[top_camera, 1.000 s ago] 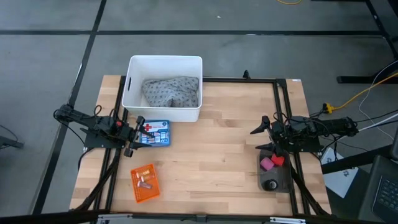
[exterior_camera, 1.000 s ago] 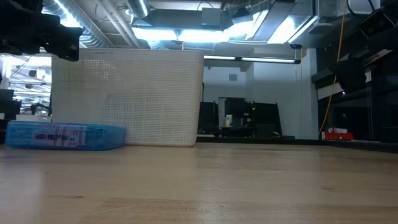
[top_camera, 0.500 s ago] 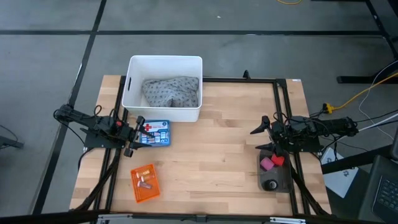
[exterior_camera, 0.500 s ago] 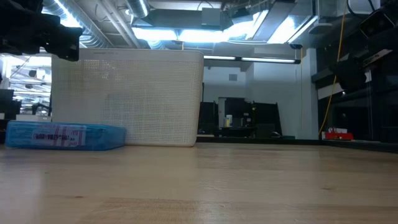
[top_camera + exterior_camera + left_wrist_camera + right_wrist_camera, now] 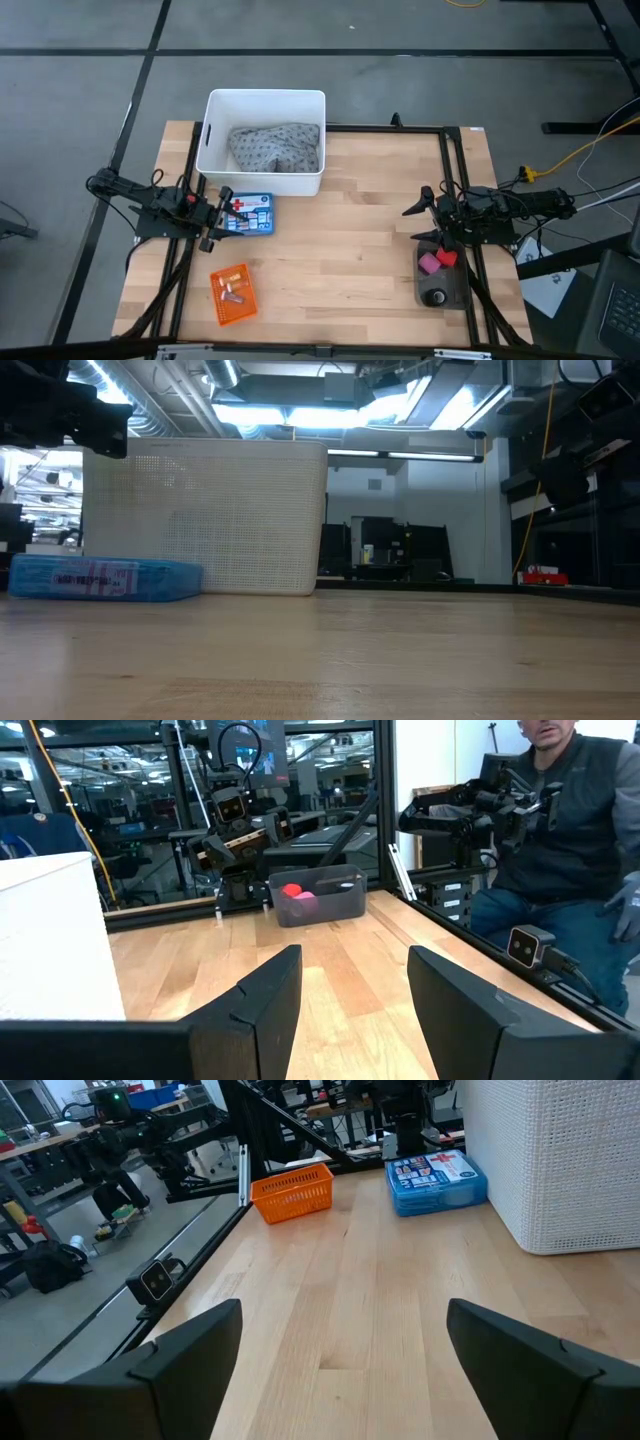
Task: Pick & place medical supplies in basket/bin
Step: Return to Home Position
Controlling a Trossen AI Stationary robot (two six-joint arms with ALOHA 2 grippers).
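Observation:
The grey dotted pack [image 5: 275, 147] lies inside the white tub [image 5: 214, 101] at the table's far left. The orange basket [image 5: 240, 308] near the front edge holds tiny tan and yellow pieces [image 5: 231, 289]. The dark tray [image 5: 452, 284] at the right holds a pink roll [image 5: 429, 264], a red roll [image 5: 446, 257] and a black roll [image 5: 437, 297]. My left gripper [image 5: 217, 218] is open and hovers above the left end of a blue first-aid box [image 5: 252, 214]. My right gripper [image 5: 418, 214] is open, just beyond the tray, pointing toward the table's left.
The blue first-aid box [image 5: 105, 577] lies flat on the table in front of the tub [image 5: 205, 515]. A black frame rail [image 5: 385, 128] borders the work area. A person sits beyond the table's front edge. The wooden middle of the table [image 5: 350, 240] is bare.

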